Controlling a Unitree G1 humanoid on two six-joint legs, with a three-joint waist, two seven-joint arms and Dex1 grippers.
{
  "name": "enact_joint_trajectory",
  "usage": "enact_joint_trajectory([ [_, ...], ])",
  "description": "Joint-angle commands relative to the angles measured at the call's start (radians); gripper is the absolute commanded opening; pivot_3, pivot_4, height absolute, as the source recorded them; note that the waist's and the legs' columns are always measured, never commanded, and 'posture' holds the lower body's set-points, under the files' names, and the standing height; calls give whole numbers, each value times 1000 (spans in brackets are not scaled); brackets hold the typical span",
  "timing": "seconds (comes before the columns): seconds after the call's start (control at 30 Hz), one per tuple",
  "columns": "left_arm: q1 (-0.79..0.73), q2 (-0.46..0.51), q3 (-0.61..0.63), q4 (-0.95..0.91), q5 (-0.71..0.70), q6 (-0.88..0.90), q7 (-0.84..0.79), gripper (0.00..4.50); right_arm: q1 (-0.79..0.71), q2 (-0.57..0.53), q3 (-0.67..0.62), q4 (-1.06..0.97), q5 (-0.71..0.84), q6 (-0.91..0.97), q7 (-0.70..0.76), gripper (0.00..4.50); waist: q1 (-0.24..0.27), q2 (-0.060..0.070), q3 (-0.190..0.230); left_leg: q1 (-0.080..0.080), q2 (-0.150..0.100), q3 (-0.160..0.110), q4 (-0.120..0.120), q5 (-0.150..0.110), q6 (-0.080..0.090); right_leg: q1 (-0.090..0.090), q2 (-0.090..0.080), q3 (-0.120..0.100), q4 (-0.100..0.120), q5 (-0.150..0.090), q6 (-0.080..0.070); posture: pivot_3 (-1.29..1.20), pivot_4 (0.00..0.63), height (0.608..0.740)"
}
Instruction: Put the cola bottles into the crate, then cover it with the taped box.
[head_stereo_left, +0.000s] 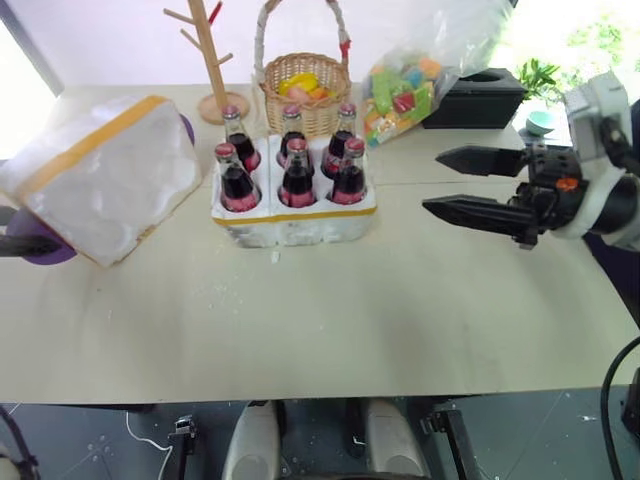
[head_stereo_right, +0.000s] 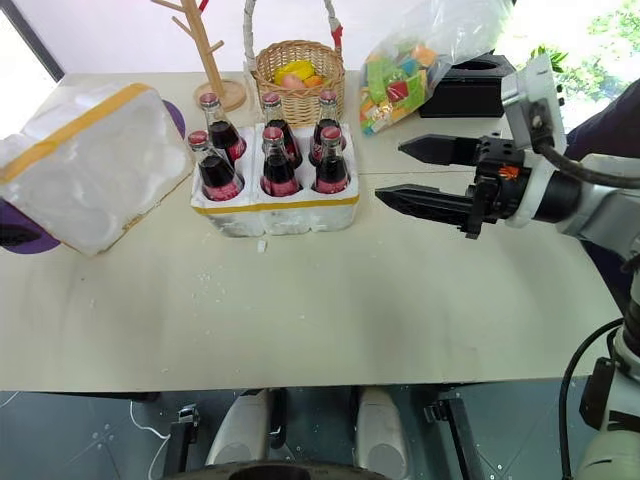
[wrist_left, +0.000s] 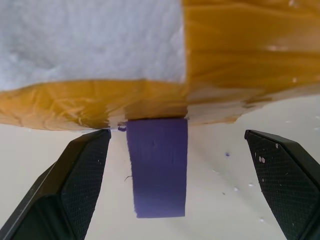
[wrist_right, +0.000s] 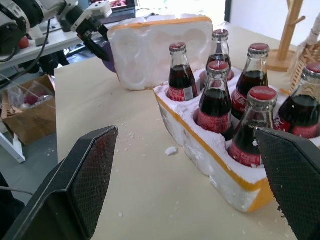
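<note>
— Now, from the left edge: where's the box?

— My left gripper (wrist_left: 175, 190) is released, fingers spread wide, right at the box (head_stereo_left: 100, 180). That box lies tipped near the table's (head_stereo_left: 350, 320) left edge, propped on a purple thing (wrist_left: 157, 170), its hollow side turned toward the crate (head_stereo_left: 295, 215). In my left wrist view the taped rim (wrist_left: 150, 107) sits just past my fingertips, the purple strip between them. I'm not touching it yet, as far as I can tell.

— And the bottles?

— All six bottles (head_stereo_left: 297, 165) stand upright in the crate's holes, two rows of three, toward the back middle of the table. That part looks done to me.

— Your right side?

— My right gripper (head_stereo_left: 475, 185) is released too, empty, held level over the right part of the table and pointing left at the crate, well apart from it.

— So which arm covers it?

— The left, I'd judge; the box is at its fingers, while the right is across the crate from it. The box lies left of the crate with its long side running front to back, so it must travel rightward and turn hollow-side down. The right could steady the far side. The tree (head_stereo_left: 210, 60) and basket (head_stereo_left: 305, 90) behind the crate are near enough to clip.
</note>
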Motion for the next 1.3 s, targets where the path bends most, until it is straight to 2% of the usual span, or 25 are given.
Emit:
enact_joint_trajectory([
  [0.03,-44,-14,-16,34,43,-23,31,4500,21,-26,-68,-52,60,-1,-33,4442,0,0,0,0,0,0,0,0,0,0,0,0,0,0,0,0,150,740],
  [0.07,-51,-17,-17,39,47,-23,32,4500,27,-29,-73,-57,69,-2,-38,4442,0,0,0,0,0,0,0,0,0,0,0,0,0,0,0,0,150,740],
  [0.17,-66,-26,-12,51,54,-26,42,3602,42,-43,-83,-63,86,-7,-50,4500,0,-1,0,0,0,0,1,0,0,0,0,0,0,0,-1,0,150,740],
  [0.3,-65,-22,-18,53,66,-41,23,1639,66,-54,-82,-72,92,-16,-66,4500,0,-1,0,0,0,0,1,0,0,0,0,0,0,-1,-1,0,150,740],
  [0.37,-64,-17,-15,51,70,-54,29,522,80,-62,-81,-74,104,-12,-69,4500,0,-1,0,0,0,0,1,0,0,0,0,0,0,-1,-1,0,150,740],
  [0.4,-65,-14,-8,47,68,-71,44,294,90,-69,-82,-70,118,1,-68,4500,0,-1,0,0,0,0,1,0,0,0,0,0,0,-1,-1,0,150,740],
  [0.57,-81,-18,75,7,0,-212,169,294,144,-81,-89,-83,82,-37,-85,4500,1,-1,0,0,1,0,1,0,0,0,0,0,0,0,-1,0,150,740],
  [0.73,-80,-37,140,-64,-53,-370,252,294,161,-75,-104,-74,109,-42,-124,4500,1,-1,0,0,0,0,2,0,0,1,0,0,0,0,0,0,150,740],
  [0.8,-63,-83,206,-236,-122,-491,349,294,183,-69,-116,-84,128,-38,-140,4500,6,-2,0,0,0,0,2,0,0,1,0,0,0,0,0,0,150,740],
  [0.9,10,-135,244,-485,-137,-640,484,294,190,-60,-112,-90,145,-42,-166,4500,14,-3,-1,-1,0,-1,3,0,0,1,0,0,1,1,0,0,150,740],
  [1.07,81,-191,204,-647,2,-759,720,294,155,-39,-75,-82,173,-50,-215,4500,-2,-3,-1,3,0,4,4,0,0,2,1,7,1,3,4,0,150,740],
  [1.2,114,-195,108,-644,212,-833,891,294,139,-29,-56,-79,177,-56,-242,4500,-5,-2,-1,5,1,5,3,0,1,2,4,9,1,5,2,0,150,740],
  [1.3,148,-205,69,-652,286,-852,979,294,139,-25,-65,-78,196,-58,-261,4500,-1,-2,-1,5,1,5,3,0,1,2,4,9,1,5,2,0,150,740],
])
